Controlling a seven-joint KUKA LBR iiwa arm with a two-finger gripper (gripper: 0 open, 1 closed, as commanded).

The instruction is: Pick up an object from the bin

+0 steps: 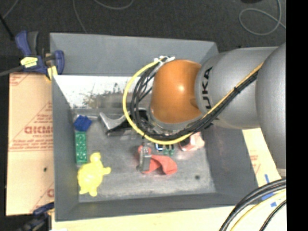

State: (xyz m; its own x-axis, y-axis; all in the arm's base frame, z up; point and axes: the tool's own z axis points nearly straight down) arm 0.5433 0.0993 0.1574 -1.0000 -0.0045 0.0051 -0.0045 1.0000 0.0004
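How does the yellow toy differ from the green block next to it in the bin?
The yellow toy is rounded and lumpy with stubby limbs, while the green block is a straight-edged bar. The toy is broad, the block slim. The toy lies toward the near corner, with the block just beyond it. Both lie flat on the floor along the left side of the bin.

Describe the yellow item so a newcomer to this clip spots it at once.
In the grey bin, follow the left wall to the lower corner. There lies a lumpy yellow toy with stubby limbs, just below the green studded brick; it is the only yellow thing on the floor.
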